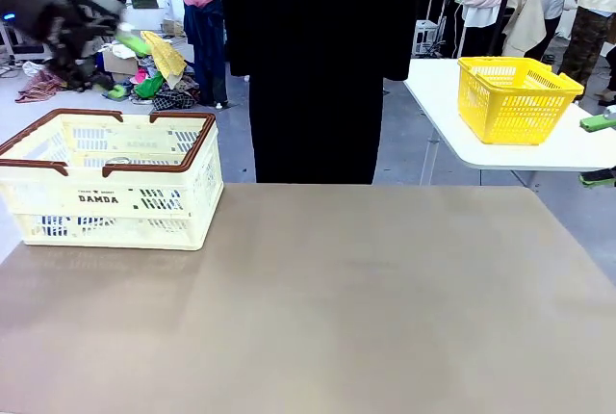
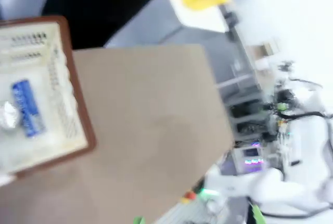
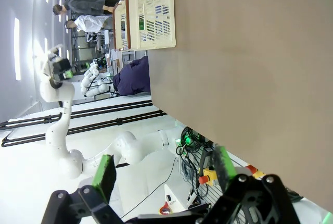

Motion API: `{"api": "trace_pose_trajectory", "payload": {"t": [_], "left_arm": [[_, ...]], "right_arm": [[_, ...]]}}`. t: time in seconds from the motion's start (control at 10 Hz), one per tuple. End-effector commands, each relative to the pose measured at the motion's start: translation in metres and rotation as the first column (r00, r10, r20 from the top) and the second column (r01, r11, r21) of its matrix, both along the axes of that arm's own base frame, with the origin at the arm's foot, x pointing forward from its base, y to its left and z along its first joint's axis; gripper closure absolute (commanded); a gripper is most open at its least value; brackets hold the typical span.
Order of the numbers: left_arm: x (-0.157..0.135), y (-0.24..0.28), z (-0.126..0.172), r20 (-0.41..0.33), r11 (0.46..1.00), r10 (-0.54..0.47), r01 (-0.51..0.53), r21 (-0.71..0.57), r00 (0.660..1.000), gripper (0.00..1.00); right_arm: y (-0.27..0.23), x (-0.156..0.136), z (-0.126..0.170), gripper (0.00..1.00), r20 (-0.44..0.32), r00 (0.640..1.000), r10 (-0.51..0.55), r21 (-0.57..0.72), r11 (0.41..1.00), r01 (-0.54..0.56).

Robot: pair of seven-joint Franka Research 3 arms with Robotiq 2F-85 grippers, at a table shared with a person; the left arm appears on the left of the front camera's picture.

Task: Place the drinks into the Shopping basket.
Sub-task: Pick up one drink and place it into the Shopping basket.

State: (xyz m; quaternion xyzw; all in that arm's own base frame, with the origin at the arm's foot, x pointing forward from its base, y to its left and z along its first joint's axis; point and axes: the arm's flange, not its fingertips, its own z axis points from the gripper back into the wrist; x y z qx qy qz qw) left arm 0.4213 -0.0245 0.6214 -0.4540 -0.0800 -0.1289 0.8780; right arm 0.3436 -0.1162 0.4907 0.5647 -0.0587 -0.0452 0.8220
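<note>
In the front view, the Shopping basket (image 1: 111,183) sits on the left part of the counter (image 1: 337,308), near its far edge, with the silver top of a can just visible inside; that position puts it in easy reach of the left arm. The left gripper (image 1: 58,14) is raised high above and behind the basket, blurred, so the state of its fingers cannot be told from this view. A person in dark clothes (image 1: 318,67) stands at the far side, and a smaller yellow basket (image 1: 515,96) rests on a separate white table, apart from the work. In the left wrist view, also blurred, a blue can (image 2: 26,107) lies on its side inside the basket beside something silver, probably another can's top; the drink appears already delivered. In the right wrist view, the right gripper (image 3: 164,174) hangs off the counter's near edge, its green-padded fingers (image 3: 105,174) spread wide with nothing between them, seemingly parked clear of the counter. No can remains on the counter, so the task looks close to finished.
</note>
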Motion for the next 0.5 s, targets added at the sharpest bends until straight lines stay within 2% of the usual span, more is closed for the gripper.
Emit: {"api": "trace_pose_trajectory", "payload": {"t": [0.0,0.1,0.2,0.3,0.4], "left_arm": [[-0.015,0.075,-0.033,-0.110,0.983,0.035,-0.054,-0.177,0.993,0.00],[-0.026,0.121,-0.044,-0.114,0.960,0.094,-0.120,-0.252,0.989,0.00],[-0.035,0.162,-0.052,-0.094,0.947,0.074,-0.099,-0.306,0.993,0.00],[-0.044,0.214,-0.062,-0.102,0.917,0.123,-0.152,-0.369,0.987,0.00],[-0.057,0.264,-0.076,-0.058,0.886,0.139,-0.150,-0.439,0.989,0.00]], "right_arm": [[-0.001,-0.002,0.003,0.00,-0.013,1.000,0.010,-0.012,1.000,-0.010],[-0.001,-0.002,0.003,0.00,-0.013,1.000,0.010,-0.012,1.000,-0.010],[-0.001,-0.002,0.003,0.00,-0.013,1.000,0.010,-0.012,1.000,-0.010],[-0.001,-0.002,0.003,0.00,-0.013,1.000,0.010,-0.012,1.000,-0.010],[-0.001,-0.002,0.003,0.00,-0.013,1.000,0.010,-0.012,1.000,-0.010]]}}
